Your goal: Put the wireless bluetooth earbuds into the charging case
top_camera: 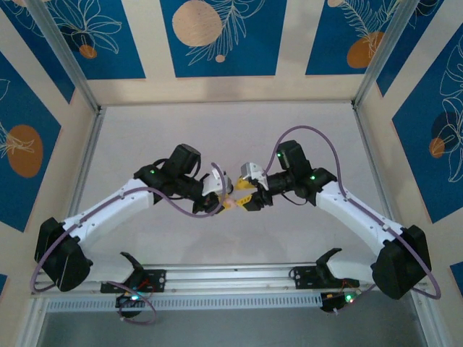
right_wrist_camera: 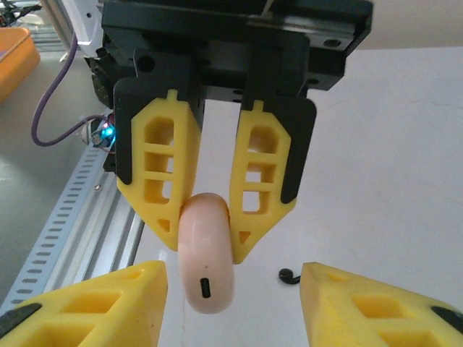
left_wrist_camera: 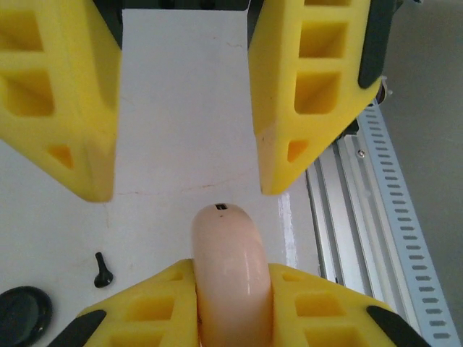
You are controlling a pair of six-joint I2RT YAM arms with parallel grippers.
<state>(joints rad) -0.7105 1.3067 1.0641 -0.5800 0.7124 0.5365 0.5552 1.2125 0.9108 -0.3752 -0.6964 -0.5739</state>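
charging case [left_wrist_camera: 231, 275]: in left gripper [right_wrist_camera: 205, 246], above table [left_wrist_camera: 181, 108] | right gripper [left_wrist_camera: 187, 191]: opposite, facing case, apart | earbud [left_wrist_camera: 103, 270]: on table, beside disc [left_wrist_camera: 23, 314]

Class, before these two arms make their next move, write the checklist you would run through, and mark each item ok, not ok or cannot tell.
1. Charging case clamped in the left gripper: ok.
2. Right gripper open, its fingers facing the case: ok.
3. Right gripper touching the case: not ok, a gap remains.
4. Case lid open for loading: cannot tell, no seam or opening shows.
5. Both earbuds located: cannot tell; one earbud lies loose on the table.
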